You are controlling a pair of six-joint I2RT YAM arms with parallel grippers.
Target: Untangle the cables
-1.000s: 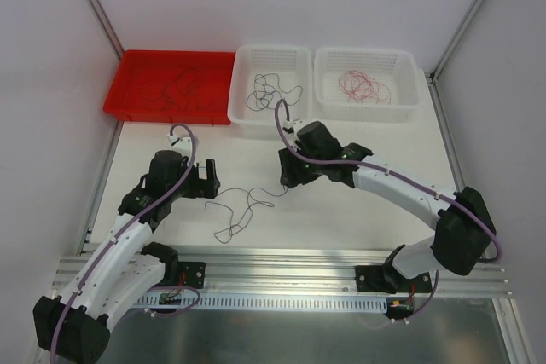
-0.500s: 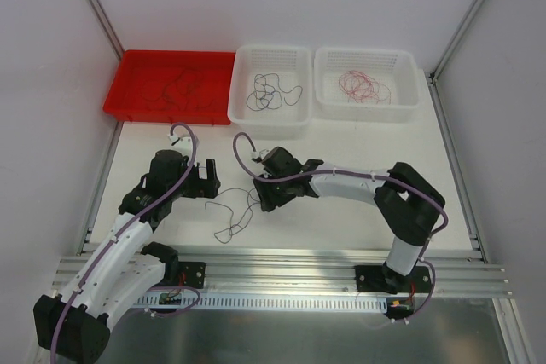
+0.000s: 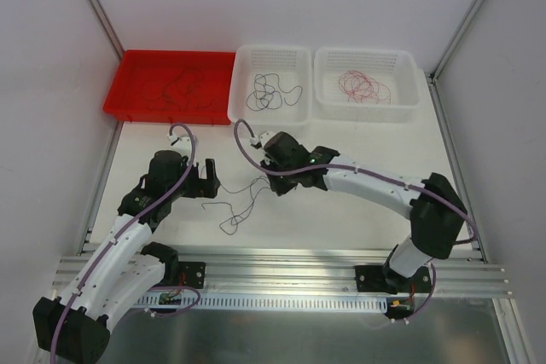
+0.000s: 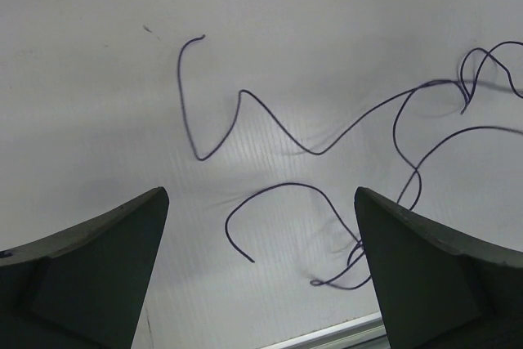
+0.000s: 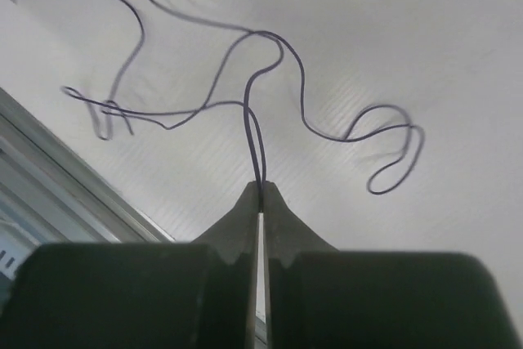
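Right, my right gripper [image 5: 261, 188] is clamped fully shut, and the wrist view shows a dark purple wire [image 5: 254, 140] nipped between the very tips, apparently as a fold with two runs rising side by side out of the pinch. The rest of that wire sprawls in loose curls over the white table [image 3: 358, 228], between my two arms and near the front rail [image 3: 281, 263]. My left gripper [image 4: 260, 194] hangs over the same wire with its jaws spread wide, holding nothing. The other cables sit at the back: dark ones in the red tray [image 3: 119, 101], black ones in the middle white basket [image 3: 271, 52], red ones in the right white basket [image 3: 367, 54]. Now the worry. If I've got a doubled bit, a pull could cinch the crossing loops into a knot instead of freeing them. The strand is hair-thin and held only at the tips, so a quick lift might let it slide out. And those trailing curls lie close to my left fingers and the rail, where a snag would drag everything sideways.
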